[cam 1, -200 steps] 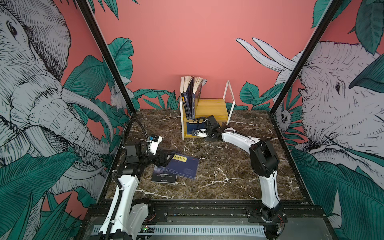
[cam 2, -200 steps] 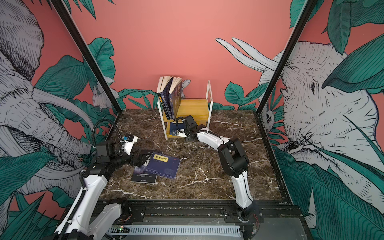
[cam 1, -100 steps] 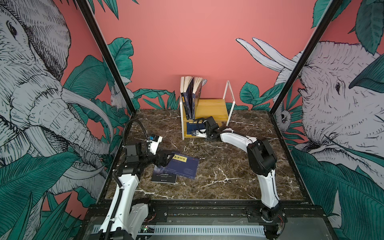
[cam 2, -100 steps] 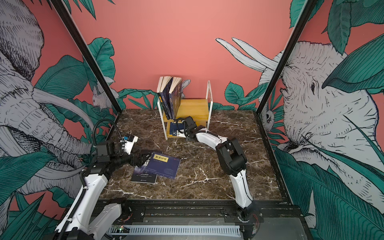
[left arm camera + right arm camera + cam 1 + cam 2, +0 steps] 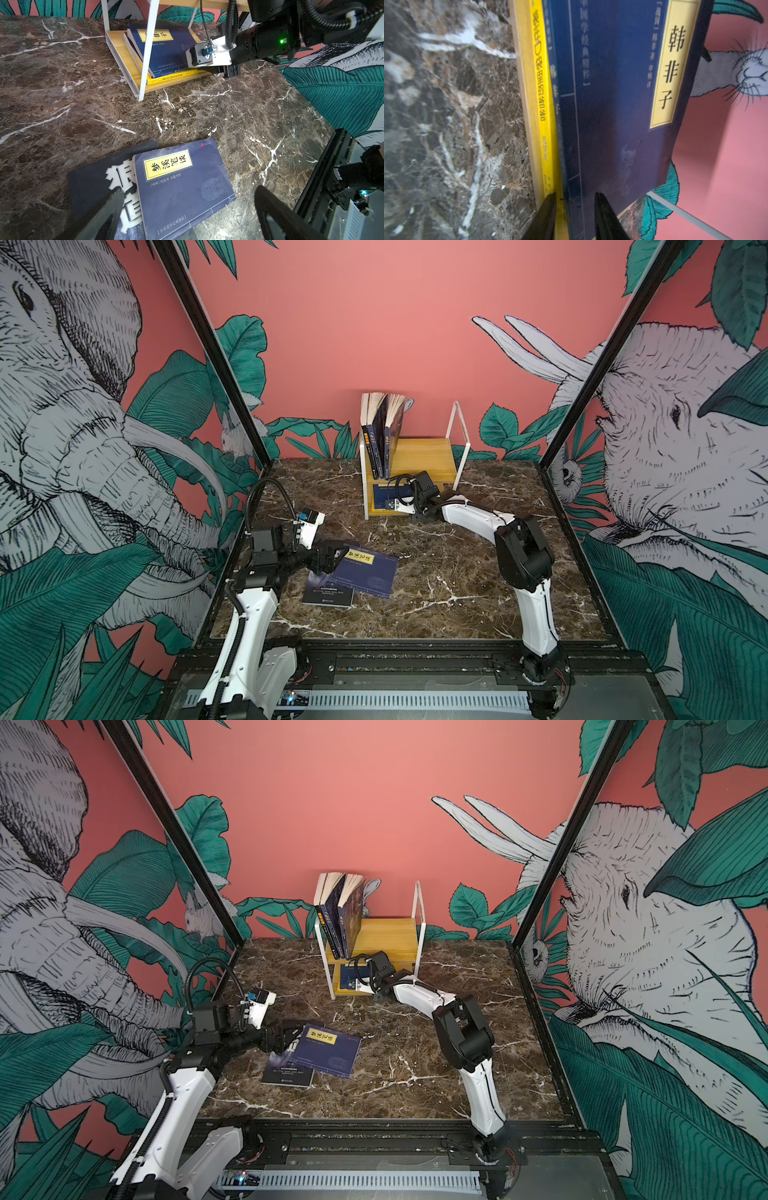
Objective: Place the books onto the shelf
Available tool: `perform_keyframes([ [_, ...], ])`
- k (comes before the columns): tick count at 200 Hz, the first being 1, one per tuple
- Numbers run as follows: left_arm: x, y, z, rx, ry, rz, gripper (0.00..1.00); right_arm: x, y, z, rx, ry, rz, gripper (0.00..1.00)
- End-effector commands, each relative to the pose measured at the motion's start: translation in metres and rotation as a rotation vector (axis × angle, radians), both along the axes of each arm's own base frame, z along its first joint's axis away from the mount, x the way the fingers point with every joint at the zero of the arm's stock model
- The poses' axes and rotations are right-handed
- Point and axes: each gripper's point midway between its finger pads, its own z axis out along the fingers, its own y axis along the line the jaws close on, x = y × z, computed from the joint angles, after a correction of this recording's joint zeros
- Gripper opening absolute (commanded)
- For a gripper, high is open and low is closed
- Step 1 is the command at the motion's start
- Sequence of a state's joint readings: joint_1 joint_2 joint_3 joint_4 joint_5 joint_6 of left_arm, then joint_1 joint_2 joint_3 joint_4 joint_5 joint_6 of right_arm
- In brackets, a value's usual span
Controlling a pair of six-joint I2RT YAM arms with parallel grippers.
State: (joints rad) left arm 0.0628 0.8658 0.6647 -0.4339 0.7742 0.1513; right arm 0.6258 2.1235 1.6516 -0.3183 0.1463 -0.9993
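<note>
- Books: standing books (image 5: 380, 435) lean at the shelf's (image 5: 419, 450) left end; below, shelved navy book (image 5: 166, 47) lies on yellow book (image 5: 166, 78), partly hidden.
- Right gripper (image 5: 575, 195) straddles that navy book's spine edge, jaws narrow; gripping or not, cannot tell.
- Left gripper (image 5: 189, 190) gapes wide over loose navy book (image 5: 368, 572) overlapping black book (image 5: 328, 595) on marble tabletop (image 5: 457, 572), bare rightward.

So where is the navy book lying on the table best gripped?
By the edge resting on the black book, coming low from the left gripper's side. The navy book lies flat; only that propped edge likely leaves room to get underneath.
</note>
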Motion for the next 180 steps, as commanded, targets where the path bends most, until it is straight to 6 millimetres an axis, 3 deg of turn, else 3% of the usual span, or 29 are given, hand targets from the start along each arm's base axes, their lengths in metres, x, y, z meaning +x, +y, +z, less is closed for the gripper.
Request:
perform_keyframes([
  [1,0.000,0.000,-0.001,-0.013,-0.007,-0.003,0.99,-0.017,0.011,0.045,0.098,-0.004,-0.001,0.38],
  [44,0.006,-0.002,0.004,-0.038,0.012,0.010,0.99,-0.068,0.011,0.090,0.225,-0.006,-0.032,0.44],
  [74,0.013,0.000,0.011,-0.041,0.013,0.032,0.99,-0.093,0.002,0.140,0.467,-0.036,-0.126,0.46],
  [79,0.013,0.001,0.010,-0.037,0.016,0.034,0.99,-0.093,0.001,0.141,0.496,-0.028,-0.157,0.46],
  [86,0.014,0.002,0.008,-0.031,0.028,0.044,0.99,-0.099,-0.005,0.164,0.570,-0.046,-0.189,0.45],
  [100,0.015,0.005,0.003,-0.015,0.043,0.058,0.99,-0.112,-0.008,0.180,0.658,-0.030,-0.222,0.43],
  [106,0.015,0.006,0.001,-0.009,0.051,0.063,0.99,-0.121,-0.010,0.172,0.678,-0.005,-0.232,0.43],
  [145,0.022,0.010,-0.022,0.016,0.206,0.078,0.99,-0.176,-0.005,0.171,0.850,0.081,-0.232,0.48],
  [180,0.028,0.014,-0.051,0.052,0.373,0.075,0.95,-0.223,0.014,0.139,0.837,0.132,-0.195,0.56],
])
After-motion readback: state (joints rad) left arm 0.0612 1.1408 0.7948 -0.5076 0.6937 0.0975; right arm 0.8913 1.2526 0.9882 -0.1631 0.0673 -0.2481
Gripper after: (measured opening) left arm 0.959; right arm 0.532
